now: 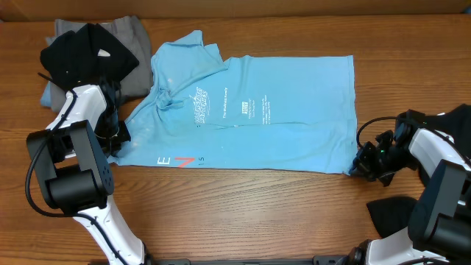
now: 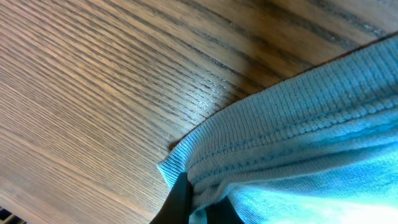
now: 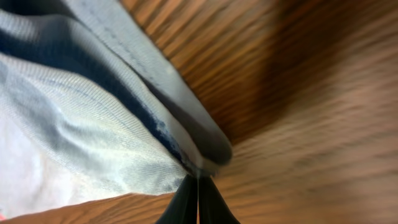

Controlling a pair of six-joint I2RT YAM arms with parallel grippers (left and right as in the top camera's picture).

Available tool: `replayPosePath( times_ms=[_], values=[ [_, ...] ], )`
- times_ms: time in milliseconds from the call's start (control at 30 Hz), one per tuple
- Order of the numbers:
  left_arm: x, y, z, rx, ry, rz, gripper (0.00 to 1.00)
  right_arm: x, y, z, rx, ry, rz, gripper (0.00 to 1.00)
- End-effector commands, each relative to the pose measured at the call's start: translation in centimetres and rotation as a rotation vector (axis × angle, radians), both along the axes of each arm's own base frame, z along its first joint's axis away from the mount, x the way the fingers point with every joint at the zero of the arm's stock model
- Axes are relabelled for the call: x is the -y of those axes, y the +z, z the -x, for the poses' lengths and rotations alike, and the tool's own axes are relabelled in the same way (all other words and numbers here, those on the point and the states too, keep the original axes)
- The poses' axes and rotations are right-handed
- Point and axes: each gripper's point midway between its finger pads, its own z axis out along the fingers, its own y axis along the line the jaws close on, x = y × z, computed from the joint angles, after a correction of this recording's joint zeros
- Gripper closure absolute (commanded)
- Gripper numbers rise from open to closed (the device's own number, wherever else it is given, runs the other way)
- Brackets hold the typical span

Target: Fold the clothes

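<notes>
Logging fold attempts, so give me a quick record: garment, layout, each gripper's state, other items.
garment: light blue T-shirt
layout: spread out on the table, print up
left gripper: shut on the T-shirt's left edge
right gripper: shut on the T-shirt's right corner
other items: black garment over grey garment, far left corner

A sky-blue T-shirt (image 1: 294,125) lies flat beside heaped black and grey garments (image 1: 82,56).
</notes>
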Motion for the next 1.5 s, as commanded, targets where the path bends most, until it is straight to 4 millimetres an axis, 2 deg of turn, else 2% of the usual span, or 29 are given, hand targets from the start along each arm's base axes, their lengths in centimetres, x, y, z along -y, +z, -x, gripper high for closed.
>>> replayPosePath(
  times_ms=[0, 233, 400, 500, 533, 567, 600, 633, 667, 733, 833, 967, 1067, 1133, 1267, 1333, 1400, 1467],
  values=[
    [-0.8, 0.3, 0.4, -0.010, 0.004, -0.048, 0.96, 2.7, 1.4, -1.2, 0.015, -0.043, 0.150, 0.96],
    [-1.0, 0.4, 0.5, -0.015, 0.001, -0.061, 0.96, 4.5, 1.5, -0.4, -0.045, -0.099, 0.260, 0.96],
    [-1.0, 0.6, 0.6, -0.024, 0.001, -0.060, 0.95, 4.0, 1.8, 2.0, -0.156, -0.113, 0.250, 0.96],
    [-0.8, 0.7, 0.7, -0.027, 0.009, -0.056, 0.91, 3.7, 2.0, 2.7, -0.184, -0.110, 0.239, 0.96],
    [-0.7, 0.6, 0.7, -0.025, 0.011, -0.047, 0.83, 3.7, 2.0, 2.8, -0.185, -0.110, 0.239, 0.96],
    [-0.5, 0.6, 0.6, -0.021, 0.013, -0.036, 0.75, 3.7, 2.1, 2.8, -0.183, -0.110, 0.240, 0.89],
    [-0.4, 0.6, 0.5, -0.017, 0.015, -0.027, 0.69, 3.7, 2.1, 2.7, -0.180, -0.112, 0.241, 0.77],
    [-0.2, 0.6, 0.4, -0.015, 0.017, -0.019, 0.64, 3.7, 2.2, 2.7, -0.180, -0.122, 0.244, 0.61],
    [-0.1, 0.7, 0.4, -0.013, 0.019, -0.007, 0.61, 3.8, 2.3, 2.7, -0.180, -0.135, 0.250, 0.49],
    [0.2, 1.3, 0.2, -0.014, 0.023, 0.013, 0.59, 4.0, 2.5, 2.4, -0.164, -0.156, 0.261, 0.44],
    [0.7, 2.8, -0.5, 0.012, 0.022, 0.045, 0.56, 4.1, 3.6, 1.1, -0.082, -0.173, 0.254, 0.43],
    [2.3, 6.9, -3.0, 0.152, -0.026, 0.152, 0.50, 2.2, 6.6, -2.3, 0.161, -0.074, 0.149, 0.48],
    [3.8, 10.6, -4.9, 0.291, -0.085, 0.234, 0.45, 0.4, 8.1, -3.9, 0.274, -0.049, 0.049, 0.69],
    [5.1, 12.7, -5.9, 0.380, -0.126, 0.298, 0.45, -0.3, 8.3, -4.3, 0.291, -0.038, 0.017, 0.81],
    [9.1, 16.3, -7.4, 0.538, -0.286, 0.459, 0.44, -2.0, 6.8, -4.1, 0.275, 0.009, 0.003, 0.87],
    [10.4, 17.0, -7.6, 0.559, -0.354, 0.490, 0.44, -3.2, 5.5, -3.7, 0.249, 0.024, -0.009, 0.87],
    [11.5, 16.6, -6.6, 0.503, -0.417, 0.492, 0.44, -4.3, 3.3, -2.4, 0.172, 0.010, -0.002, 0.91],
    [11.5, 15.2, -5.4, 0.423, -0.396, 0.452, 0.50, -4.0, 1.8, -1.2, 0.101, -0.052, 0.044, 0.95]
  ],
)
